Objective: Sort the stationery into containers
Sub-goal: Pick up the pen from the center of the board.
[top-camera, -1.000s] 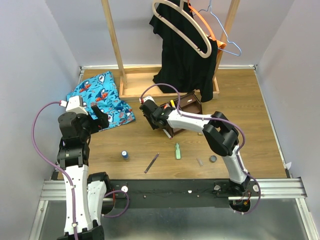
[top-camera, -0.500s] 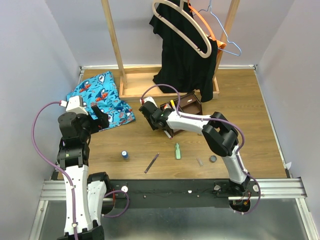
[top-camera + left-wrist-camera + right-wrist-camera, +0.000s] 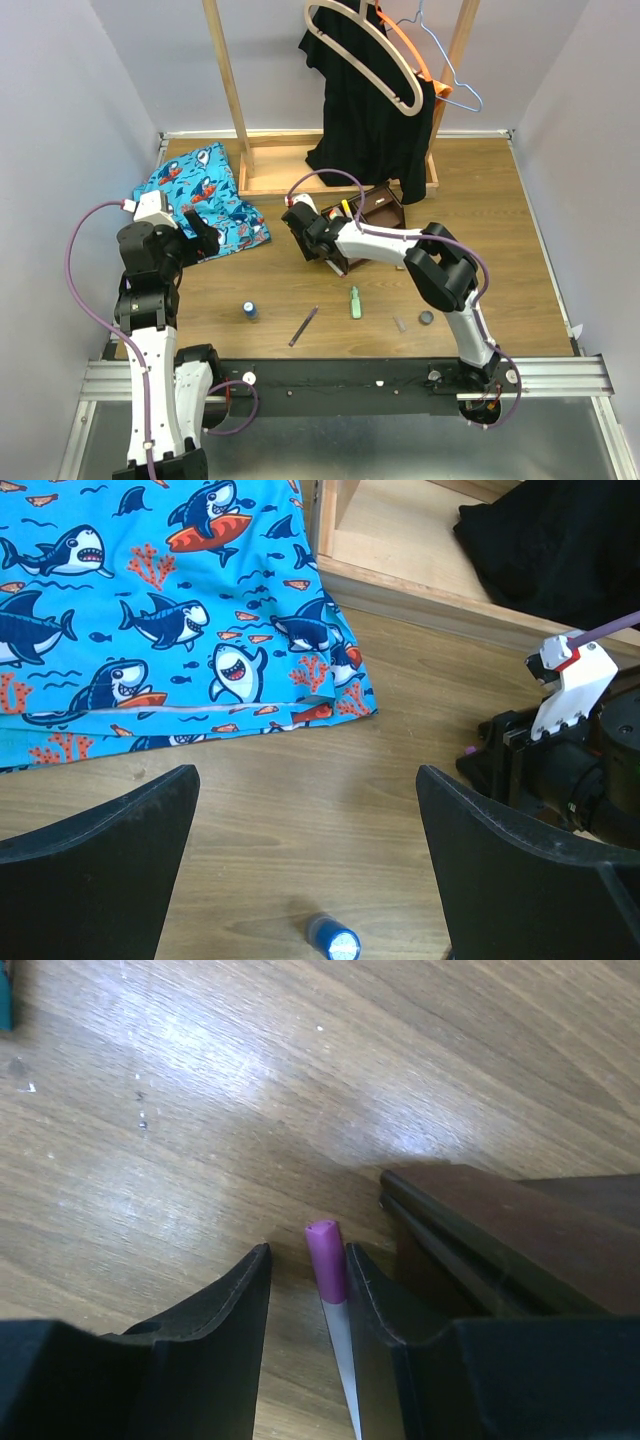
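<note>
My right gripper (image 3: 305,1260) is open and low over the table, just left of the dark brown organizer (image 3: 500,1230). A pink-capped marker (image 3: 326,1258) with a white body stands between its fingers. It leans on the right finger, with a gap to the left one. In the top view the right gripper (image 3: 303,240) sits at the left corner of the organizer (image 3: 378,210). Orange and yellow markers (image 3: 345,208) stick up from the organizer. On the table lie a blue bottle (image 3: 249,310), purple pen (image 3: 304,325), green marker (image 3: 354,302), tan eraser (image 3: 400,323) and dark disc (image 3: 426,318). My left gripper (image 3: 310,830) hangs wide open by the front edge of the shark-print cloth.
A blue shark-print cloth (image 3: 200,195) lies at the back left. The light wooden rack base (image 3: 290,170) carries a black garment (image 3: 370,120) on hangers just behind the organizer. Grey walls close in both sides of the table.
The right gripper has edged slightly away from the near edge and its jaws have parted a little around the pink marker. The left arm has not moved.
</note>
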`<act>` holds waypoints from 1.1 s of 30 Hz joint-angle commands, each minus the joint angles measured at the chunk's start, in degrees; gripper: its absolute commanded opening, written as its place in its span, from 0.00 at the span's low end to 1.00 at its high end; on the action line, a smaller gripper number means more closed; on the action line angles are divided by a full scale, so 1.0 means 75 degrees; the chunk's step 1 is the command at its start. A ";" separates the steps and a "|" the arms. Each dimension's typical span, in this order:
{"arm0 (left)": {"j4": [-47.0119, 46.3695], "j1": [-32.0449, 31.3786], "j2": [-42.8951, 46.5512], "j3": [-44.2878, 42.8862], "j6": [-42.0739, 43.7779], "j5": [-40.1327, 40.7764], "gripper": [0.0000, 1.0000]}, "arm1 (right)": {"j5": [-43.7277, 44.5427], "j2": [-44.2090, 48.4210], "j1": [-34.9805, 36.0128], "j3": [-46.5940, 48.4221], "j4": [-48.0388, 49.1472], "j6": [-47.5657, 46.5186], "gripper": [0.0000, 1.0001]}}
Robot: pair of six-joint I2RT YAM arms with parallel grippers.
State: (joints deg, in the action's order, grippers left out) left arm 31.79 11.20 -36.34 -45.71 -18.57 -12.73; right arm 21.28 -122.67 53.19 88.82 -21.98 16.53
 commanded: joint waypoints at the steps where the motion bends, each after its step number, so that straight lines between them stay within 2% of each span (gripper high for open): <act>1: -0.0184 0.0053 0.0017 -0.0022 -0.0102 -0.0236 0.99 | -0.0961 -0.0062 -0.0084 -0.0147 -0.0117 -0.0118 0.44; 10: -0.0196 0.0065 0.0099 0.0001 -0.0103 -0.0248 0.99 | -0.1278 0.0184 -0.0072 -0.0252 -0.0117 -0.0610 0.40; 14: -0.0208 0.0077 0.0169 0.0025 -0.0102 -0.0224 0.99 | -0.1279 0.0278 -0.0049 -0.0416 -0.0279 -0.1020 0.30; 19: -0.0266 0.0100 0.0251 0.0130 -0.0149 -0.0248 0.99 | -0.1360 0.0372 -0.0049 -0.0709 -0.0538 -0.1384 0.27; 20: -0.0278 0.0112 0.0274 0.0142 -0.0161 -0.0259 0.99 | -0.1430 0.0360 -0.0049 -0.0709 -0.0573 -0.1477 0.21; 22: -0.0301 0.0124 0.0298 0.0177 -0.0196 -0.0283 0.99 | -0.1815 0.0279 -0.0049 -0.0674 -0.0632 -0.1770 0.14; 23: -0.0301 0.0124 0.0310 0.0177 -0.0196 -0.0283 0.99 | -0.2003 0.0267 -0.0049 -0.0523 -0.0737 -0.1899 0.07; 25: -0.0301 0.0135 0.0310 0.0154 -0.0196 -0.0306 0.99 | -0.2413 0.0266 -0.0037 -0.0405 -0.0726 -0.2017 0.01; 30: -0.0231 0.0135 0.0135 -0.0057 -0.0114 -0.0283 0.99 | -0.3188 0.0465 -0.0002 0.0507 -0.0680 -0.2053 0.01; 33: -0.0243 0.0124 -0.0041 -0.0174 -0.0079 -0.0306 0.99 | -0.3809 0.0839 -0.0002 0.0720 -0.0200 -0.2134 0.01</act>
State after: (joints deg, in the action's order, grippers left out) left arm 30.72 11.68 -35.40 -45.21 -19.55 -13.72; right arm 1.65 -120.20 52.62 89.25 -25.47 2.48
